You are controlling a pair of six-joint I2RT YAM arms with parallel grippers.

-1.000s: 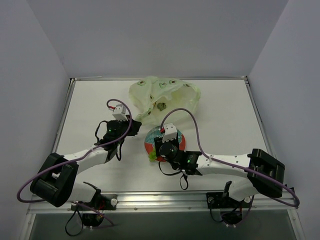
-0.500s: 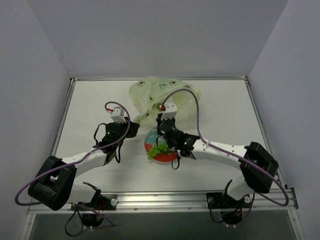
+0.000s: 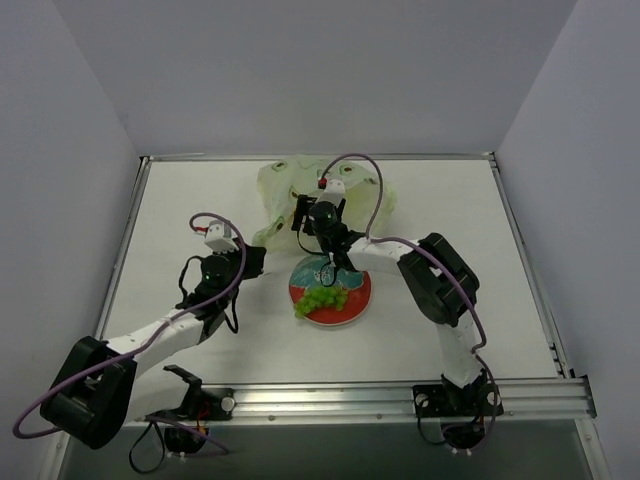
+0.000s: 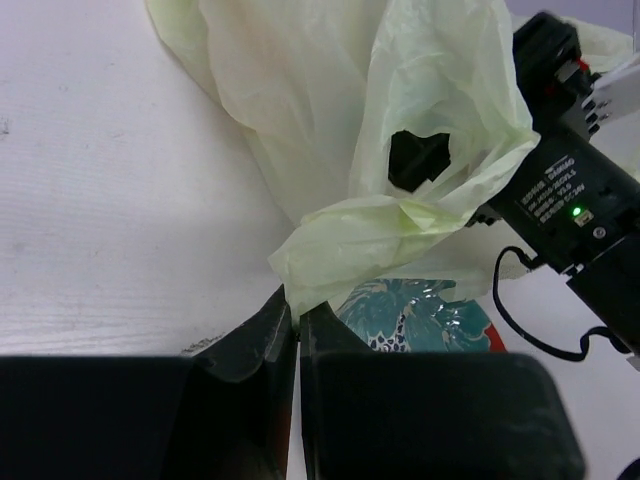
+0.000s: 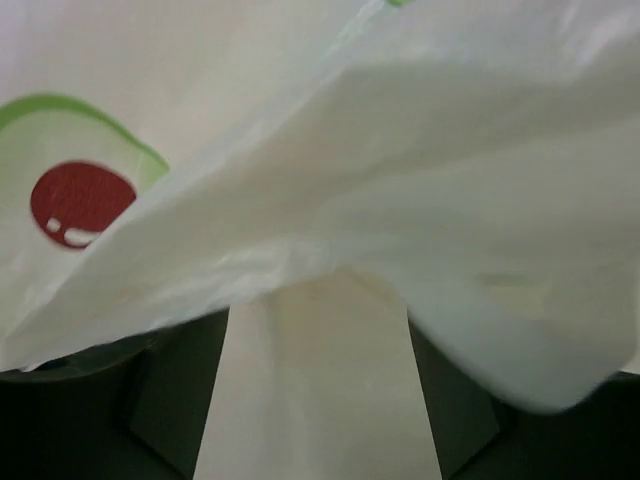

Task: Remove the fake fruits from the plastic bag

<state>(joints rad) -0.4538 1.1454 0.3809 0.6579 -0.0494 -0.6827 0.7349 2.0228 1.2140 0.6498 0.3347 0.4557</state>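
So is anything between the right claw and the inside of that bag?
Yes: crinkled folds of the plastic bag drape over the open right gripper, filling its wrist view. No fruit shows past them. The left gripper pinches the bag's edge beside the plate.

- A round plate (image 3: 362, 296) with a red rim and a patterned teal centre lies just below the middle of the top view. Part of it (image 4: 420, 310) shows at the lower centre-right of the left wrist view.
- The white desk (image 3: 180, 200) under it looks faintly scuffed.
- A metal rail (image 3: 330, 398) runs along the desk's lower edge.
- Pale grey walls (image 3: 300, 70) stand on three sides.
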